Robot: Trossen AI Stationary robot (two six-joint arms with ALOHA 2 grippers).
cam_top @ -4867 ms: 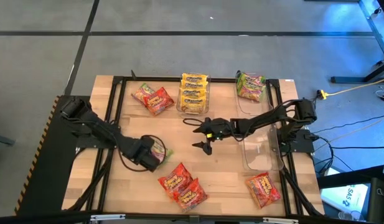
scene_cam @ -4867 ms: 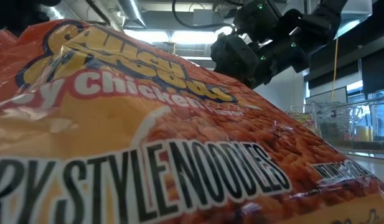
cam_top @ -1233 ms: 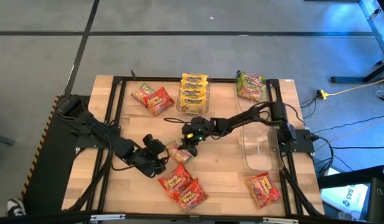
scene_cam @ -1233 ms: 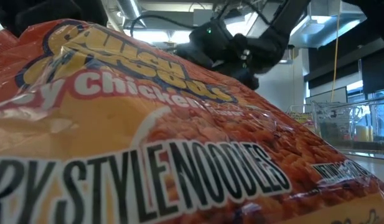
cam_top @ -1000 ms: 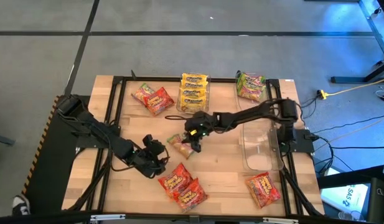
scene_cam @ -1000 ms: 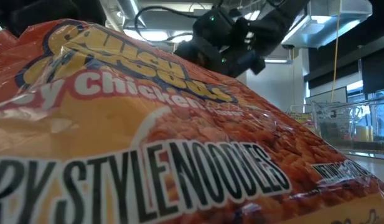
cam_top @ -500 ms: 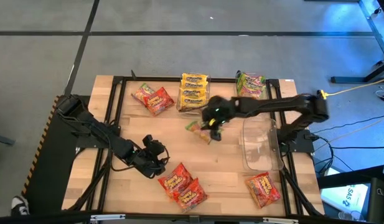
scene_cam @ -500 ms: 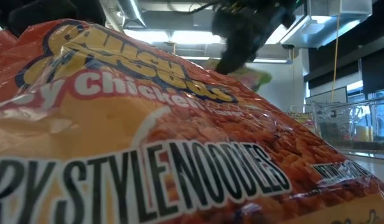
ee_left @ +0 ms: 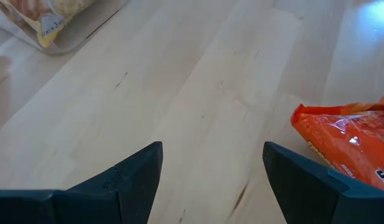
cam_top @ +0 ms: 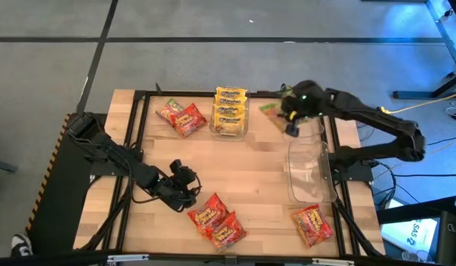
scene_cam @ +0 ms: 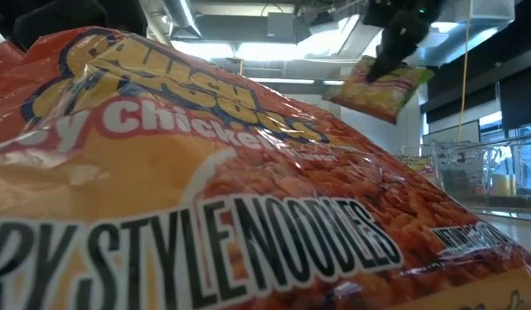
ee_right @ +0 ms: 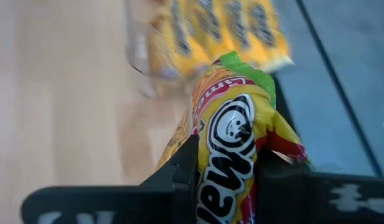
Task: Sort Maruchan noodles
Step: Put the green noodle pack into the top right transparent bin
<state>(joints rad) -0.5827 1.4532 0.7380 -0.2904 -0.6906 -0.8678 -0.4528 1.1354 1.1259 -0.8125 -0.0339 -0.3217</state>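
1. High view: the right gripper [cam_top: 290,118] is hanging over the table's far right part, fingers pinched on a light green crinkly plastic noodle packet [cam_top: 271,116]; the packet is partly covered by the gripper, label unreadable. More green packets [cam_top: 307,94] at the far right corner are mostly hidden under the right arm.
2. High view: the left gripper [cam_top: 185,183] is sitting low at the near left, fingers spread wide and holding nothing, just beside two red-orange flat plastic packets [cam_top: 216,220] at the near edge. Open bare wood is lying across the wooden table [cam_top: 242,166] centre.
3. High view: a clear rectangular plastic bin [cam_top: 307,171] is standing empty along the right edge; yellow squarish packets [cam_top: 230,111] are sitting in another clear bin at the far middle; red-orange packets at far left [cam_top: 180,116] and near right corner [cam_top: 312,225].
4. Low view: a red-orange packet is blocking most of the frame, cut off on three sides. The green packet [scene_cam: 380,88] is hanging tilted in the air above it; the gripper is cut off at the top edge.
5. Left wrist view: both dark fingers [ee_left: 132,174] are standing well apart over bare wood; a red-orange packet's corner [ee_left: 348,137] is cut off at the edge.
6. Right wrist view: the green packet [ee_right: 236,155] is clamped between the fingers; blurred yellow packets [ee_right: 220,32] beyond.
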